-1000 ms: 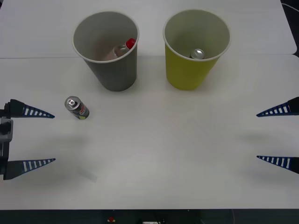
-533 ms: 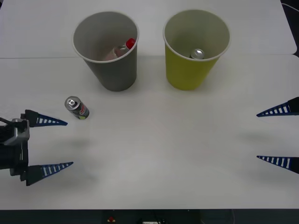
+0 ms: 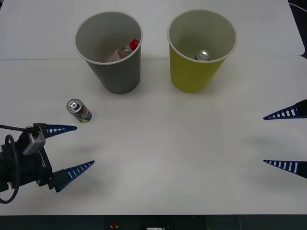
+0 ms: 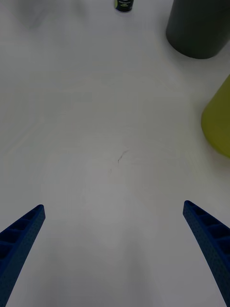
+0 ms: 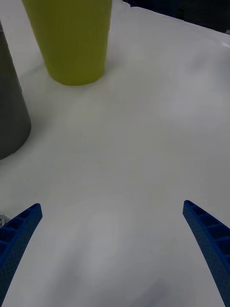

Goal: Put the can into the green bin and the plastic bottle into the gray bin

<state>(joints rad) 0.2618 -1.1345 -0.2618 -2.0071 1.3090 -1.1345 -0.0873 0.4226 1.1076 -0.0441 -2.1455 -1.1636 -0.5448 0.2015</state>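
Note:
A small dark can (image 3: 79, 110) stands on the white table, left of centre and in front of the gray bin (image 3: 120, 76). Inside the gray bin rests the plastic bottle (image 3: 129, 48), its red cap up. The green bin (image 3: 192, 76) stands to the right of the gray one and holds another can (image 3: 202, 55). My left gripper (image 3: 84, 145) is open just in front of the loose can, apart from it. My right gripper (image 3: 264, 140) is open at the table's right edge. The right wrist view shows that can (image 4: 123, 5) far off, the gray bin (image 4: 199, 29) and the green bin (image 4: 218, 120).
The left wrist view looks past the open left gripper (image 5: 112, 205) at the green bin (image 5: 72, 38) and the gray bin's wall (image 5: 9, 110). Bare white table (image 3: 182, 143) spans the space between the two arms. The table's front edge runs just below the grippers.
My left arm has come forward and to the right over the table, turning so that its fingers point up-right near the loose can. The right arm, bins and cans have not moved.

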